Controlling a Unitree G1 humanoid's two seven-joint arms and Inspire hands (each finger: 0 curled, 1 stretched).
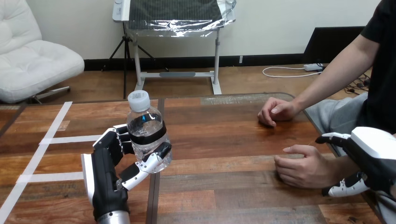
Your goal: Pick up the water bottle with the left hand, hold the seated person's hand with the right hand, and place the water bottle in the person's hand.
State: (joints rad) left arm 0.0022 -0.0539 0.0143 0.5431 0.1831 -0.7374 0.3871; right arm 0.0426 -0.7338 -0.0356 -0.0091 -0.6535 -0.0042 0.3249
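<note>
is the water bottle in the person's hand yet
No, the left hand grips the water bottle upright, well apart from the person's hands.

Left hand (105, 173): lower left of the frame — a long, blocky black body with a pale grey-white strip down its left edge.
Left fingers (111, 138): jointed, with black segments capped by small white shells.
Left thumb (148, 163): white shells over black links, with a dark tip.
Left forearm (112, 217): a rounded silver cuff at the bottom edge, below the black wrist.
Right hand (373, 151): lower right of the frame — a broad, smooth white shell on the back of a black body.
Right fingers (334, 138): black, with white shells along their outer faces.
</note>
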